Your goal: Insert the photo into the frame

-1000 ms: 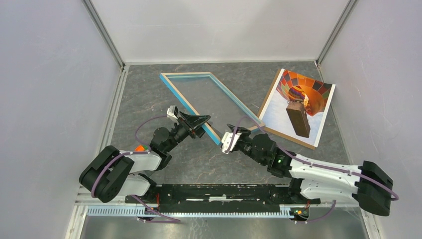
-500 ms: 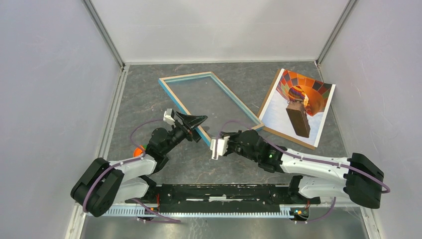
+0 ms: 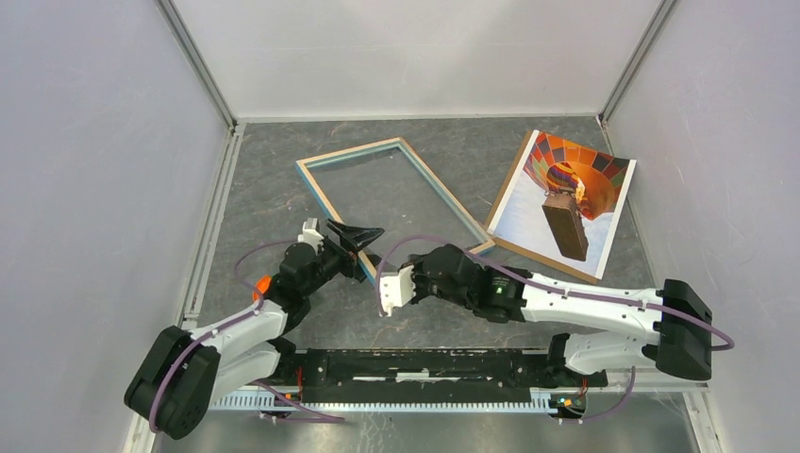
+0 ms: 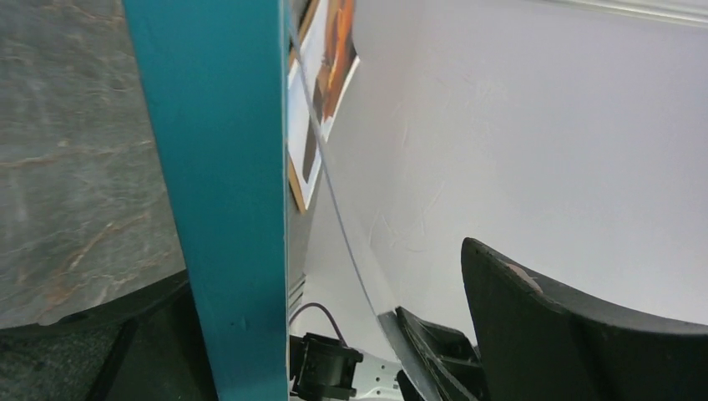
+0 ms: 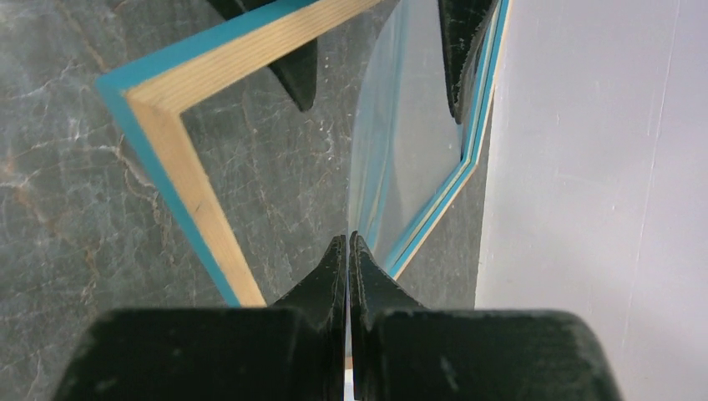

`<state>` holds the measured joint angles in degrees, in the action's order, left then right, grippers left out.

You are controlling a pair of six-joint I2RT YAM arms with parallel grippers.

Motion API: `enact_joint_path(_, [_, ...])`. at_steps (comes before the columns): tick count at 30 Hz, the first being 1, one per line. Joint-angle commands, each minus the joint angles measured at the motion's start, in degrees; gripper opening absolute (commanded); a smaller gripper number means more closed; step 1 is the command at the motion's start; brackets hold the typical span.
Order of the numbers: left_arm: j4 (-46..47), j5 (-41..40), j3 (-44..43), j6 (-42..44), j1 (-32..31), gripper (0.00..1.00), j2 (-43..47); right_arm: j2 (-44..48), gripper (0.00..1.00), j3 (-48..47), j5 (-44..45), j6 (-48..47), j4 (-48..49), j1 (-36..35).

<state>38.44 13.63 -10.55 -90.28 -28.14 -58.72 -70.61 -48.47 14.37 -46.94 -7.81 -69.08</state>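
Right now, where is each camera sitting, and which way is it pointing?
Top external: overhead, behind the robot, looking down on the frame, the photo, left arm, right arm and open left gripper.
Left wrist: on the left arm, looking along the frame's blue bar; one black finger shows.
Right wrist: on the right arm, looking past the right gripper, shut on the clear pane.
Shared: both wrist views show the blue frame edge and the pane.

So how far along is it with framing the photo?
Early, nothing finished. The photo lies face up beside the frame, not in it. In hand: the right gripper is shut on the frame's clear pane; the left gripper stands open around a rail. Still to do: getting the photo in.
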Motion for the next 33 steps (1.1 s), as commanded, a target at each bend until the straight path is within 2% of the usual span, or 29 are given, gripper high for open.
enact_joint_path(1, [-3.84,-0.4,1.06,1.32,2.39,1.0,2.24,-0.04,0.0,-3.86,3.59,-3.46,-7.28,-2.72])
enact_joint_path(9, [-3.31,2.92,0.33,0.66,10.06,1.0,-1.15,3.14,0.0,-3.11,5.84,-7.35,-13.72,-9.62])
enact_joint_path(16, [-4.05,3.51,-2.51,4.67,15.27,1.0,-5.12,6.1,0.0,-5.46,6.7,-1.84,-21.89,-12.12])
enact_joint_path(20, [-4.54,3.21,-3.47,6.76,17.14,1.0,-8.05,8.84,0.0,-10.87,6.68,5.32,-25.07,-12.33])
enact_joint_path(29, [-0.67,4.48,-3.87,8.33,21.02,1.0,-13.85,15.66,0.0,-19.7,14.01,11.08,-29.42,-13.1])
enact_joint_path(33, [-2.08,4.74,-3.69,9.68,22.18,1.0,-14.23,15.64,0.0,-24.7,24.22,19.11,-31.14,-13.03])
